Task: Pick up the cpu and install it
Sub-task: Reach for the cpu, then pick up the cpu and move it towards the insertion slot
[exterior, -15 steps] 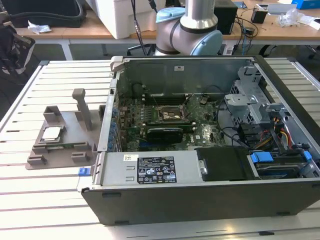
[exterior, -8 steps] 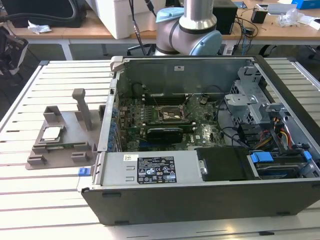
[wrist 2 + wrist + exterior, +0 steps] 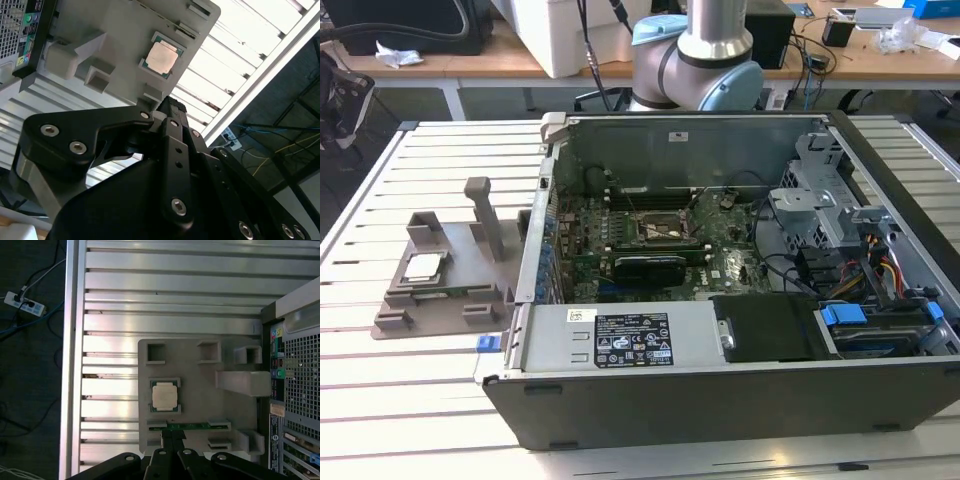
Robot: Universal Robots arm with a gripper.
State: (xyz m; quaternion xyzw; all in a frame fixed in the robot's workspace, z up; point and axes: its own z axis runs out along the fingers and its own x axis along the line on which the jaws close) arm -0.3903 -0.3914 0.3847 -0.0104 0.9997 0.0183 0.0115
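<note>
One small, silvery square cpu (image 3: 423,266) lies in the single grey plastic fixture (image 3: 430,232), at the exterior view's left. My gripper (image 3: 171,436) hangs over the fixture's edge, jaws drawn together on nothing.

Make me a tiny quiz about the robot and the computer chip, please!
1. True or false: the cpu sits in the socket inside the computer case.
2. The cpu rests on: A) grey fixture, B) a chair, C) a keyboard.
3. Which is nearer the gripper, cpu or socket?
Key: 1 false; 2 A; 3 cpu.
</note>
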